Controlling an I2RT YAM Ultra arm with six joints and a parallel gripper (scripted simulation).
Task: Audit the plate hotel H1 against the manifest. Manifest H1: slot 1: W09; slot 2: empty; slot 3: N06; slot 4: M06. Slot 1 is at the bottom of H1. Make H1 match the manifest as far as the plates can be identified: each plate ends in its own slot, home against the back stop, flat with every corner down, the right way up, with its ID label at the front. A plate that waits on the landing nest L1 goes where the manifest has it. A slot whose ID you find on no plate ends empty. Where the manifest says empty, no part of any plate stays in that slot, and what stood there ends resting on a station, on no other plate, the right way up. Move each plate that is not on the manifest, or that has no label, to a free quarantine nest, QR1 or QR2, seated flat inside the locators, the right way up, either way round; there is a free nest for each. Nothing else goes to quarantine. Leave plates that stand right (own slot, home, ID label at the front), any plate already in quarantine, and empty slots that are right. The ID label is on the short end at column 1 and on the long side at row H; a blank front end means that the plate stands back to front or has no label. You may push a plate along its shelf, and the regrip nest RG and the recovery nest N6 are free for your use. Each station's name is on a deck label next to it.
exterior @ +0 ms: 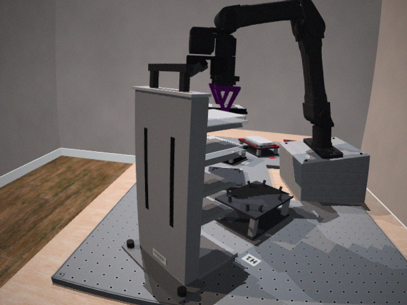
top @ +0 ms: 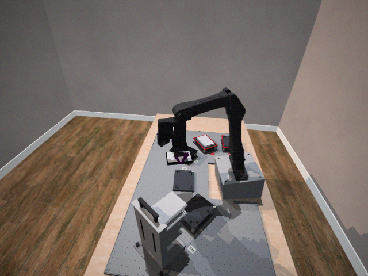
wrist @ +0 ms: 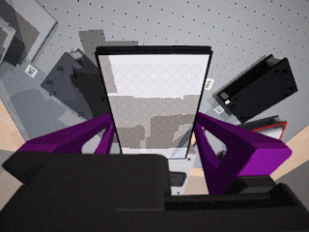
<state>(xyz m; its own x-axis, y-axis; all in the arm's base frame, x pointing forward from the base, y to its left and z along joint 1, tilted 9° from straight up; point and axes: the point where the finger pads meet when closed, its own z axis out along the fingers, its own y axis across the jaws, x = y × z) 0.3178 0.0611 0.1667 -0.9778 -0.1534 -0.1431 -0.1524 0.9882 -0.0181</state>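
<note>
Purple triangular gripper fingers on matte black arm [top: 234,125]. Held plate [wrist: 154,103]: white-grey top, black rim. Grey perforated deck plate [top: 237,237] with regular dot grid, mottled with darker grey shadow patches. Light grey plate hotel tower [exterior: 164,157], two black vertical slots, black handle [exterior: 167,68] on top. Red-edged black nest [top: 204,142] carries white plate. Dark grey flat nest [top: 183,180]. Light grey arm pedestal [top: 255,181]. Pale wood table [top: 118,214]; brown streaked plank floor [top: 59,184]; grey walls.
</note>
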